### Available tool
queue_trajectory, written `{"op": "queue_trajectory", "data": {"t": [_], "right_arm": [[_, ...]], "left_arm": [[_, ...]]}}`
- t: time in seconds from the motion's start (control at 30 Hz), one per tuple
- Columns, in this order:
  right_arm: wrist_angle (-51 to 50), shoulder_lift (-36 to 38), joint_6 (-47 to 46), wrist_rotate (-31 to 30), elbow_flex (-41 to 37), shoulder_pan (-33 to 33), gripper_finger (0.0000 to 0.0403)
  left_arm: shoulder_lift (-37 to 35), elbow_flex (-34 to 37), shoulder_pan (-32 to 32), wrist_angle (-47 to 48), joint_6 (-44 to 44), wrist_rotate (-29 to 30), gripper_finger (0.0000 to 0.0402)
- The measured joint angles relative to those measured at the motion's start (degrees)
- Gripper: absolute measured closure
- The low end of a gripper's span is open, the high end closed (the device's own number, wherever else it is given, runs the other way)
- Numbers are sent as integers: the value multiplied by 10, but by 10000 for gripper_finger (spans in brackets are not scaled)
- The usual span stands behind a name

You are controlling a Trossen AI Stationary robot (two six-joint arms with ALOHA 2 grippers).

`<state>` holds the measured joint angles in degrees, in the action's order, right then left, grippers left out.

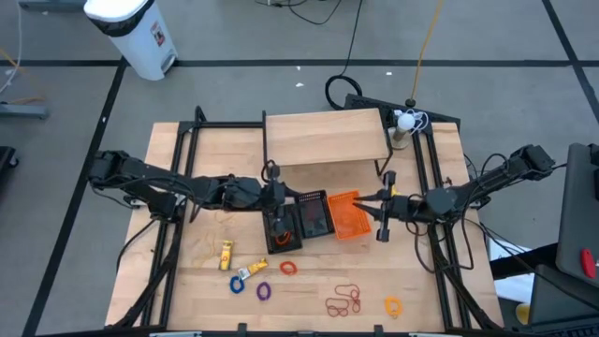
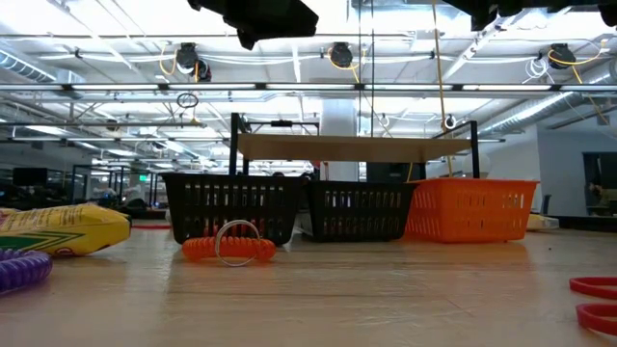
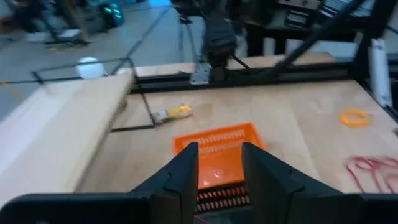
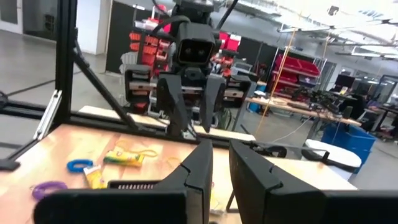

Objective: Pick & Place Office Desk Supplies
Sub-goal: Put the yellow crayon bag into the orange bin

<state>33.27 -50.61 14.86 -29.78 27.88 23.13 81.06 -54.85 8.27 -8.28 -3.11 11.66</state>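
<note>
The supplies lie loose on the near part of the table: yellow oblong pieces (image 1: pixel 226 253), a blue ring (image 1: pixel 239 284), an orange coil (image 1: pixel 287 268), a purple ring (image 1: pixel 263 291), red elastic loops (image 1: pixel 344 301) and a yellow ring (image 1: pixel 393 304). My left gripper (image 1: pixel 280 213) hangs open above the black baskets (image 1: pixel 284 231); its wrist view looks past its gap (image 3: pixel 221 168) at the orange basket (image 3: pixel 217 152). My right gripper (image 1: pixel 367 204) hovers at the orange basket's (image 1: pixel 344 215) right side. Its fingers (image 4: pixel 221 163) stand a narrow slit apart, with nothing plainly between them.
Two black baskets and the orange one stand in a row mid-table (image 2: pixel 357 207). Behind them is a wooden shelf on black legs (image 1: pixel 326 136). A white ball on a stand (image 1: pixel 404 120) sits at the far right. Black frame rails run along both sides (image 1: pixel 178 187).
</note>
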Motion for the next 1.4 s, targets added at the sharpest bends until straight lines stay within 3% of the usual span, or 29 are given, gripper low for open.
{"op": "queue_trajectory", "data": {"t": [0.1, 0.17, 0.43, 0.63, 0.7, 0.9, 1.0, 1.13, 1.27, 1.4], "right_arm": [[-9, 0, -7, -6, 0, 0, 358], [-20, 0, -24, -46, 0, 0, 358], [-100, 3, -86, -361, 0, 0, 358], [-120, 1, -103, -513, 0, 14, 358], [-145, 1, -142, -537, 0, 27, 358], [-194, -10, -250, -521, 0, 71, 360], [-198, -12, -269, -479, 0, 82, 370], [-263, -12, -309, -374, 25, 67, 393], [-480, -25, -450, -221, 91, 19, 400], [-641, -52, -564, -120, 135, -28, 400]], "left_arm": [[0, 0, 0, 0, 3, -34, 277], [0, 0, 1, 1, 6, -44, 277], [0, 0, 1, 9, 6, -43, 277], [0, 0, 1, 9, 6, -43, 277], [0, 0, 1, 13, 10, -42, 277], [0, 0, 1, 42, 29, -42, 277], [0, 0, 1, 61, 44, -42, 277], [0, 0, 1, 69, 50, -42, 277], [0, 0, -2, 69, 47, -42, 277], [0, 0, -10, 67, 43, -42, 277]]}}
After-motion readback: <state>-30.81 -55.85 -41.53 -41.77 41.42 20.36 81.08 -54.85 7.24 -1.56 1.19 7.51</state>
